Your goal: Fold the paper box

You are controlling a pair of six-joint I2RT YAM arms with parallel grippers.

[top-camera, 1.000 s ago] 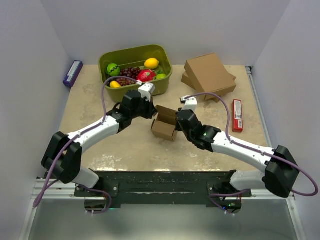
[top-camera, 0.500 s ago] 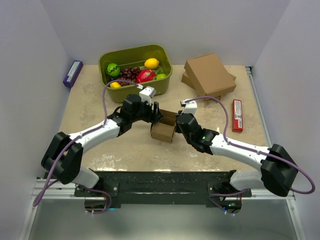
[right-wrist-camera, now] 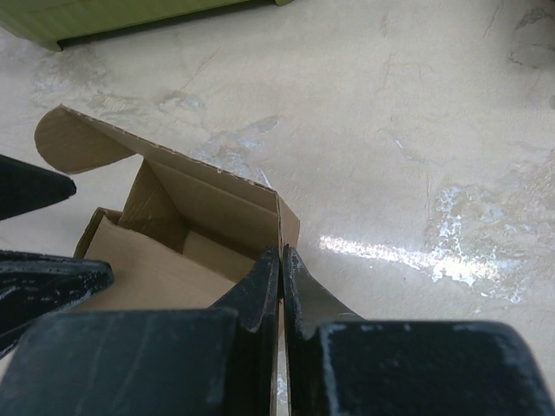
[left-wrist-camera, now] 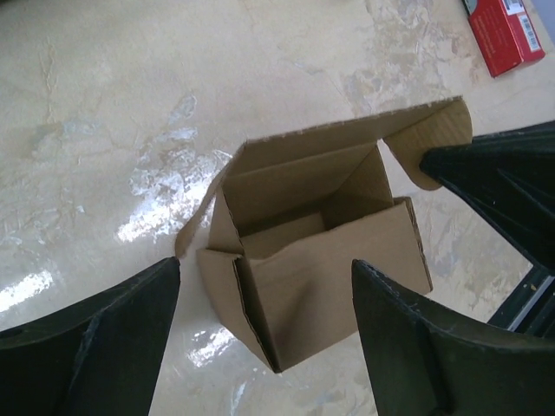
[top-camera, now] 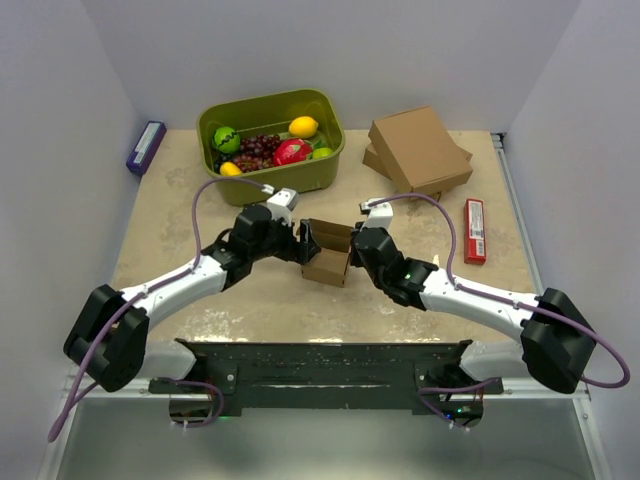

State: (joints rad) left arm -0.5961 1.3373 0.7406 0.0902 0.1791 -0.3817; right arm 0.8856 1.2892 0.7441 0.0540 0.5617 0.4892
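Note:
The paper box [top-camera: 328, 256] is a small brown cardboard box standing open-topped in the middle of the table, its rounded lid flap [left-wrist-camera: 434, 143] raised at the far side. My left gripper [top-camera: 304, 243] is open at the box's left side. In the left wrist view the box [left-wrist-camera: 329, 260] sits between and beyond the spread fingers of the left gripper [left-wrist-camera: 264, 264], and they do not touch it. My right gripper [right-wrist-camera: 281, 253] is shut on the thin right wall of the box [right-wrist-camera: 156, 260], at the corner of its rim.
A green bin [top-camera: 330, 150] with fruit stands at the back left. Stacked larger brown cardboard boxes [top-camera: 418, 150] lie at the back right, with a red packet [top-camera: 474, 230] beside them. A purple packet [top-camera: 146, 147] lies at the far left edge.
My left gripper went from shut to wide open and slid nearer, up to the box's left side. The right gripper stayed shut on the box wall.

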